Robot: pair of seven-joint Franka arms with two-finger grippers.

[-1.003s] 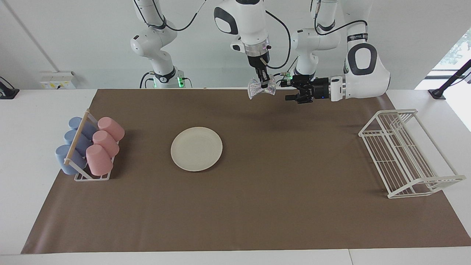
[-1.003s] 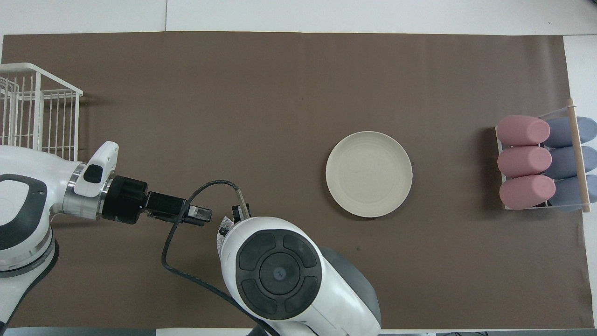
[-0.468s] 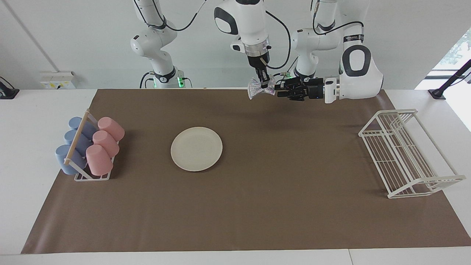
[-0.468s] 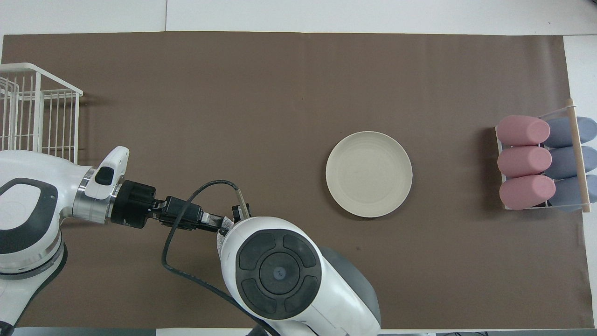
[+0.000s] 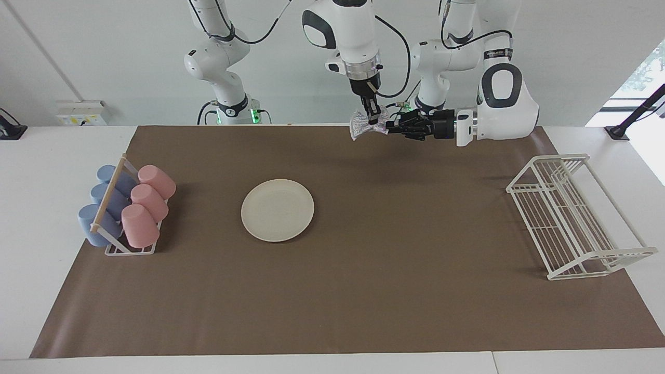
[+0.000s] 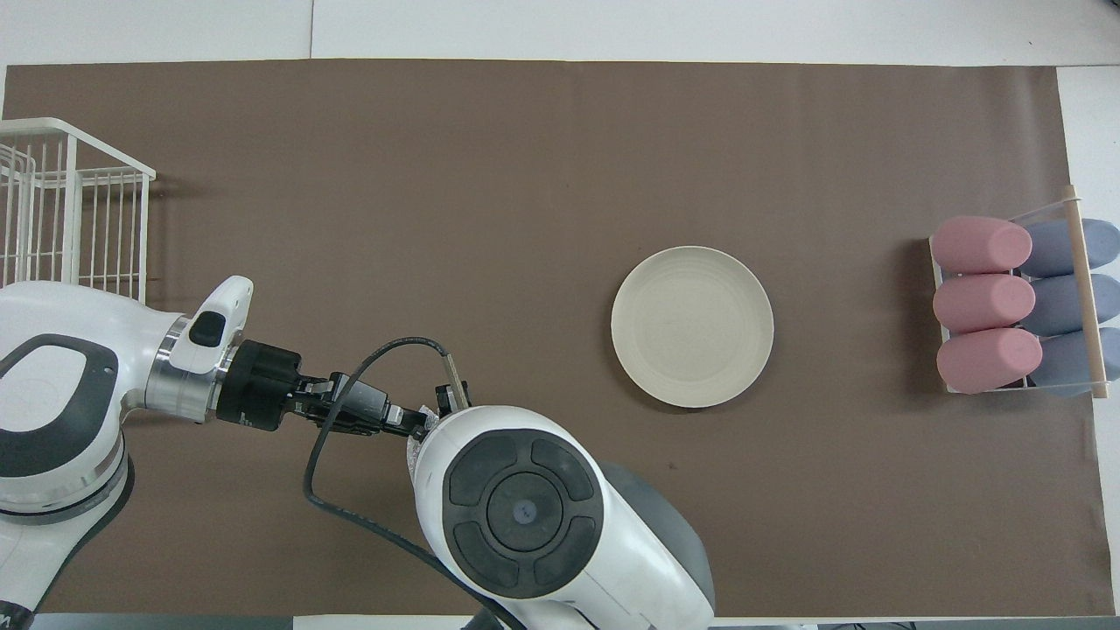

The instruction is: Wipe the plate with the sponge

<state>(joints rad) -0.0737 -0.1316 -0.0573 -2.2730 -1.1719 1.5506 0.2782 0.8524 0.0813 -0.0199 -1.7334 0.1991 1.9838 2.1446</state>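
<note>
Pale wall [image 5: 104,52], white table [image 5: 52,150] under brown mat [image 5: 363,291], bright window [image 5: 644,72] at one side.

From above I see the plate [image 6: 691,325] lying flat on the brown mat [image 6: 525,175], with the rack of pink and blue cups [image 6: 1019,306] at the right arm's end and the white wire rack [image 6: 70,210] at the left arm's end. My left gripper [image 6: 409,421] reaches in sideways until its tip meets the sponge below the right arm's big wrist housing [image 6: 525,507]. Only a sliver of the sponge [image 6: 415,444] shows at that housing's edge, touching the left gripper's tip.
</note>
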